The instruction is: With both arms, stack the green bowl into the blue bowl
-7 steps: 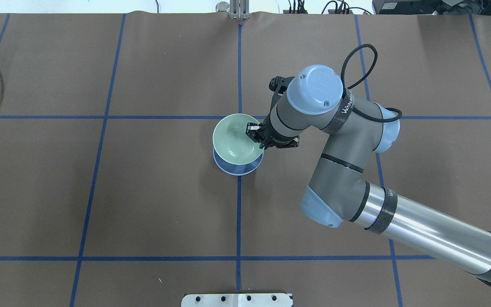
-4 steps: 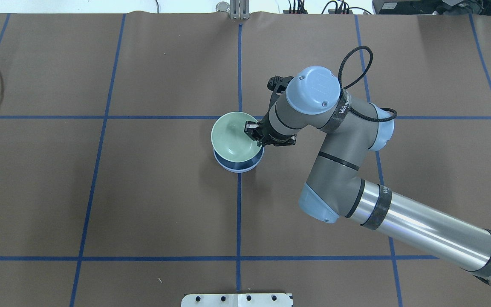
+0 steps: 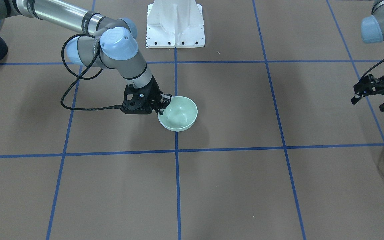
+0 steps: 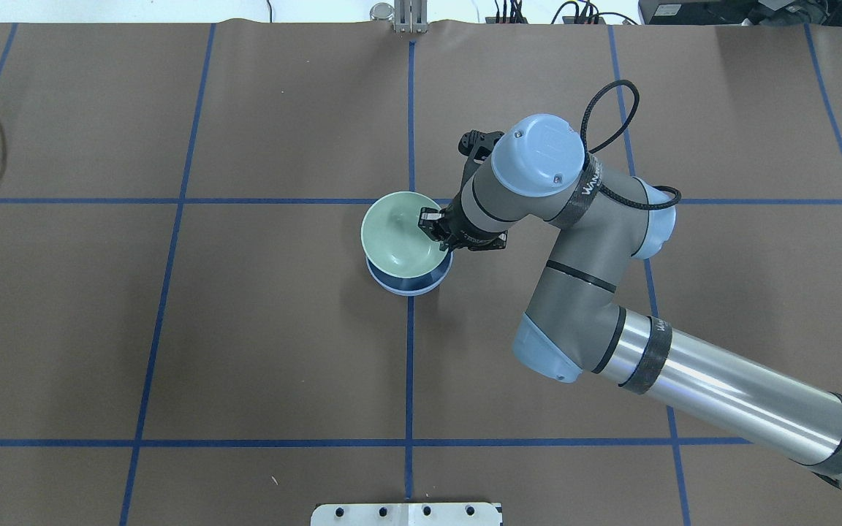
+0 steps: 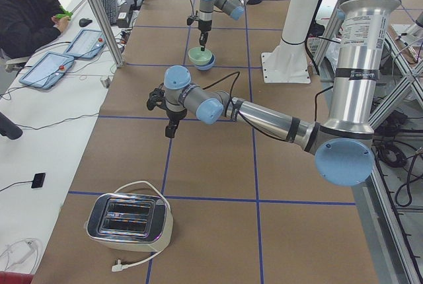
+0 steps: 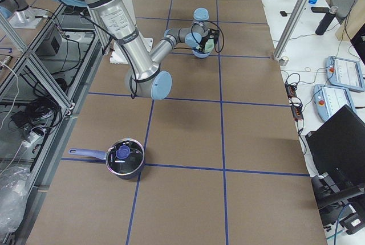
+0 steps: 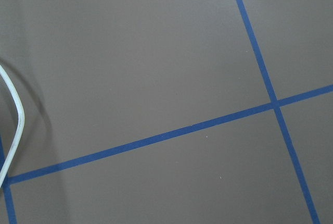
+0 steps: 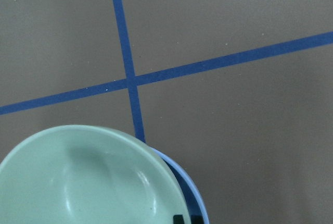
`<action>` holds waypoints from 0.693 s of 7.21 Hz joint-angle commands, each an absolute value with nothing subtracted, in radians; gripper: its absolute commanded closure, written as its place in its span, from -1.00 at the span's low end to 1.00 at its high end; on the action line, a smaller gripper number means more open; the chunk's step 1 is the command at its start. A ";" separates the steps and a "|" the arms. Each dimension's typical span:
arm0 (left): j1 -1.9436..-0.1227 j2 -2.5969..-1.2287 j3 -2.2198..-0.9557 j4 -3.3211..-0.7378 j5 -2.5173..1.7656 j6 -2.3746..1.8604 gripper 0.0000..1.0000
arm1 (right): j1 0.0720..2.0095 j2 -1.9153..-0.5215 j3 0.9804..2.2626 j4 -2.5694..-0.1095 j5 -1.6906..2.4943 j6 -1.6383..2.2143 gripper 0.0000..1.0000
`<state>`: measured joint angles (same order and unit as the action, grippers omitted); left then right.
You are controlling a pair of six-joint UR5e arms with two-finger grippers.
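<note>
Front-facing view: you have the right tool [image 3: 164, 104] clamped on the green bowl [image 3: 179, 115] at its rim; the left tool [image 3: 369, 102] hangs with fingers apart, well away.
Overhead: the green bowl is held just over the blue bowl [image 4: 410, 286], mid-tabletop [image 4: 282, 329].
Right wrist: a blue rim shows beside the green.

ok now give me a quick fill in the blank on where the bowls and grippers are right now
1. The right gripper holds the green bowl by its ____.
2. Only a crescent of the blue bowl shows from overhead, because the ____ bowl covers it.
3. The left gripper, off to the side, holds ____.
4. The toaster stands far out on the robot's ____ side.
Missing words: rim; green; nothing; left.
</note>
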<state>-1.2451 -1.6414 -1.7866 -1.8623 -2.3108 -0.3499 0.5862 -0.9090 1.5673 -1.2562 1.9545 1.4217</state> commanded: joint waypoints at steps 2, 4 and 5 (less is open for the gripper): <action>-1.244 -1.643 -1.783 -1.862 -2.310 -0.351 -0.96 | 0.569 -0.933 1.578 -1.255 1.956 1.422 1.00; -1.241 -1.643 -1.781 -1.862 -2.307 -0.354 -0.96 | 0.568 -0.936 1.583 -1.255 1.957 1.419 1.00; -1.241 -1.643 -1.781 -1.862 -2.307 -0.356 -0.96 | 0.568 -0.939 1.600 -1.256 1.959 1.414 1.00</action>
<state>-1.2418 -1.6428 -1.7813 -1.8622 -2.3075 -0.3543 0.5682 -0.9356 1.5852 -1.2551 1.9572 1.4186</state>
